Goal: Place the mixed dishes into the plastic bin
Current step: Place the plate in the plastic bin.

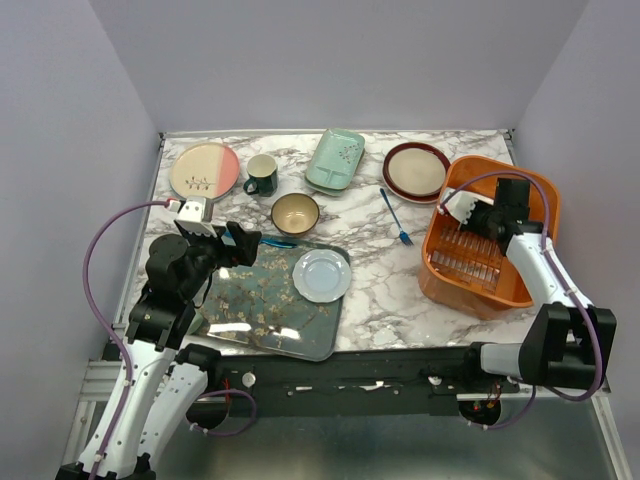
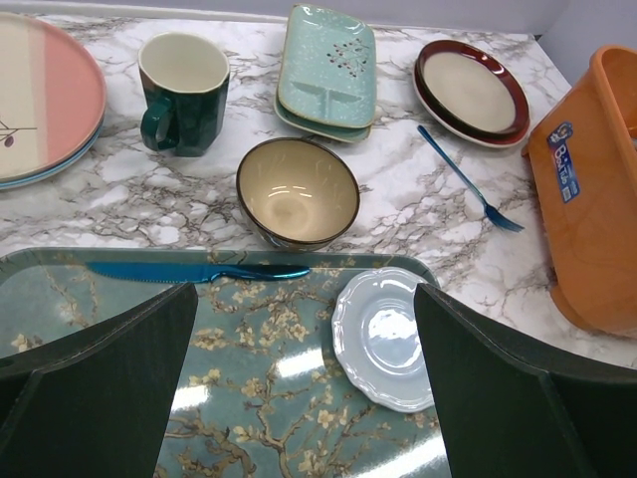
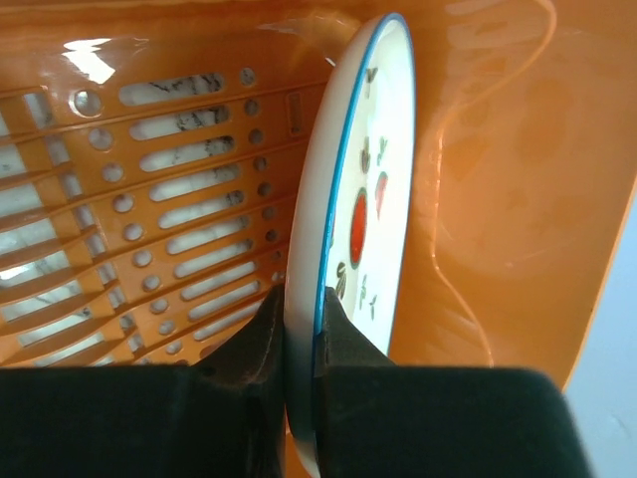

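The white plate with red wedges (image 3: 358, 229) stands on edge inside the plastic bin (image 3: 498, 199), its painted face towards the bin's solid side wall. The right gripper (image 3: 299, 329) is clenched on its rim, a jaw pressed to each face.

It looks like glazed ceramic: stiff, fairly heavy for so small a bite, slick under the pads and quick to chip. A rim pinch is probably the only hold available, but the plate could swing in it.

The gap to the bin's wall is narrow, and I cannot tell whether the far edge touches. The bin's slotted floor behind the plate lies open, so that looks the safer way to tip it.

Outside the bin, the blue fork (image 1: 396, 217) and the red-rimmed plate (image 1: 416, 170) lie nearest. Well away from the bin, the left gripper (image 2: 304, 299) hangs with its jaws wide apart, holding nothing, over the floral tray (image 2: 249, 398).
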